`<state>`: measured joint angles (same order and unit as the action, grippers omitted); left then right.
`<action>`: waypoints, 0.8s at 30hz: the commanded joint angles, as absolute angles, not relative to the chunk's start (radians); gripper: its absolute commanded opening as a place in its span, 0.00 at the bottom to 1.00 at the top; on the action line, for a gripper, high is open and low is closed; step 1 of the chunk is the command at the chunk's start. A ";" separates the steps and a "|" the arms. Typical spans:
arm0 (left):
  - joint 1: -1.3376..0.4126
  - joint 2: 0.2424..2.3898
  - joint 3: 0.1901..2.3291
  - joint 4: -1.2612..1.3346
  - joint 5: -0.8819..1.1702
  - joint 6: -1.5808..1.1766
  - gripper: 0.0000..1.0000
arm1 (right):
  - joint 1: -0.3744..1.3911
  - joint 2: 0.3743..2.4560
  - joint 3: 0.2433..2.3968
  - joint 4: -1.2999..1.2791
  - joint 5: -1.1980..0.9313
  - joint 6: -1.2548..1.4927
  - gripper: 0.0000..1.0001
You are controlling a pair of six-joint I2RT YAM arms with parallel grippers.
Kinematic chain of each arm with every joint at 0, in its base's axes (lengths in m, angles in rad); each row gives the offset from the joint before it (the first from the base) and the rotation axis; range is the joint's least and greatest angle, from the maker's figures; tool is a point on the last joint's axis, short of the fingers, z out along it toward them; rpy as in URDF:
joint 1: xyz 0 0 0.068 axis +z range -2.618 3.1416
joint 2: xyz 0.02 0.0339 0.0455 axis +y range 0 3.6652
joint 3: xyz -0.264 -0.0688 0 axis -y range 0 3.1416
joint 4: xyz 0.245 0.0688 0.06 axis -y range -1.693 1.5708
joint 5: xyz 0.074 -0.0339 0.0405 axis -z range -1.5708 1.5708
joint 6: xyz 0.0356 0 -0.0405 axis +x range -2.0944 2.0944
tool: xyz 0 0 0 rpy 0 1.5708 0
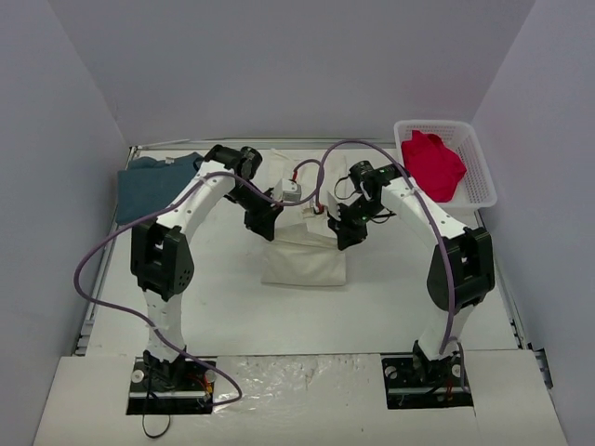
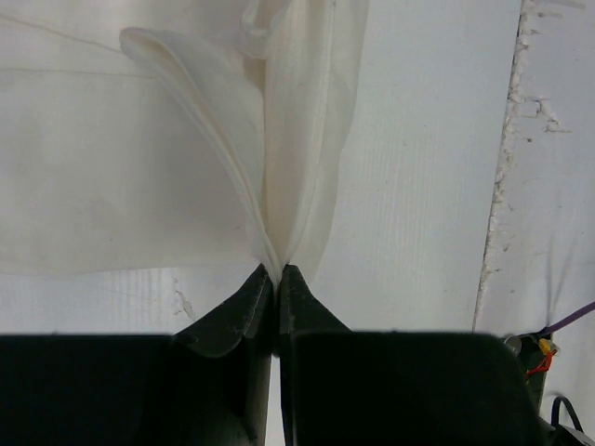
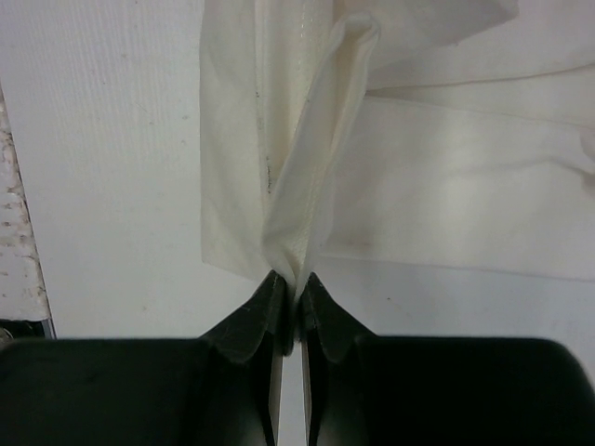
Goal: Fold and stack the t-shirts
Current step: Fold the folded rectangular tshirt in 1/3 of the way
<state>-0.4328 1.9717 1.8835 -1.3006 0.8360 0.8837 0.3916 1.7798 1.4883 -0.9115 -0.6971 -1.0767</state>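
I have my left gripper (image 2: 277, 276) pinched tight on a fold of the cream shirt (image 1: 305, 264); my right gripper (image 3: 290, 282) grips another fold likewise; that shirt lies mid-table; the teal shirt (image 1: 153, 186) lies far left; the red shirt (image 1: 433, 165) sits in the basket (image 1: 478, 165).

The white table (image 1: 390, 297) bears a cream t-shirt (image 1: 305, 265), a teal t-shirt (image 1: 149, 186) and a basket (image 1: 483, 177).

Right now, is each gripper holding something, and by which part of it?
Both hold the cream-white t-shirt, each shut on a gathered fold of cloth at its sides: the left gripper near the left end, the right gripper near the right end.
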 commanded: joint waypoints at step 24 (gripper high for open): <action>-0.380 2.361 2.461 -1.655 0.750 1.038 0.02 | 0.285 2.147 1.894 -1.043 -0.612 -1.077 0.00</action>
<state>-0.3775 2.3775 2.4149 -1.3029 0.7994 0.9428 0.2932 2.1109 1.8408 -0.9520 -0.6659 -1.1233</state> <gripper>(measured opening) 0.034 0.056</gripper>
